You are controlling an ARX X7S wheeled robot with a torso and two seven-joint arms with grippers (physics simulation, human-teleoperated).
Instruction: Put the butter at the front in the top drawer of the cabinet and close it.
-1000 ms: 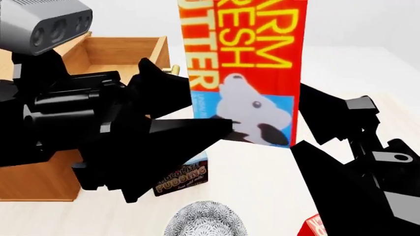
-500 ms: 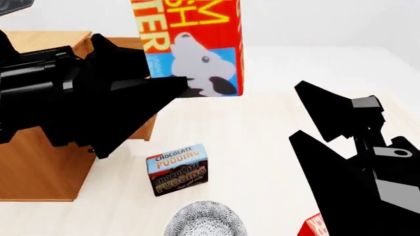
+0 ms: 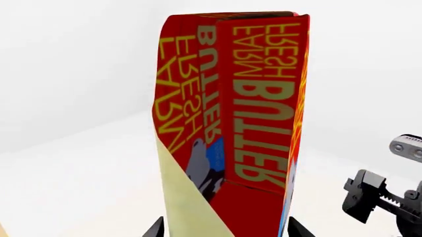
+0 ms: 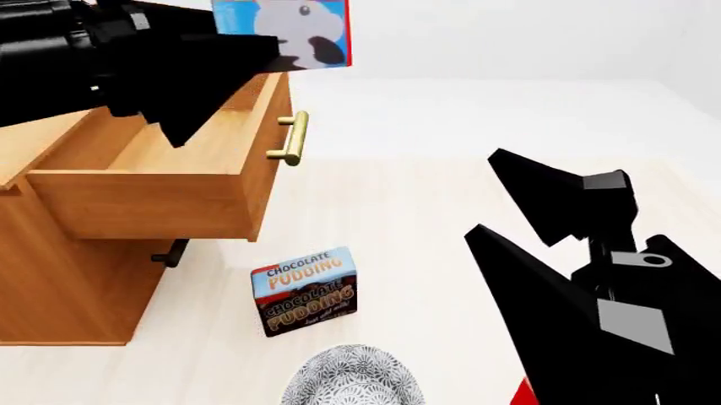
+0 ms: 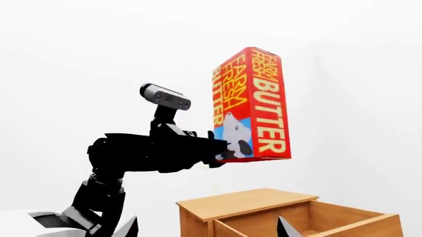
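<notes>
Matte black angular arms, grey panels, grey camera (image 5: 165,97) on the left wrist.

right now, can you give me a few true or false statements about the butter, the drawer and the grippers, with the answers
1. The left gripper holds the butter up in the air. True.
2. The top drawer is shut. False: it is pulled out and open.
3. The right gripper is clamped on the chocolate pudding box. False: it is open, holds nothing, and the box stands on the floor apart from it.
4. The butter is already inside the drawer. False: in the right wrist view it hangs above the cabinet.
5. The top drawer has a brass handle. True.
</notes>
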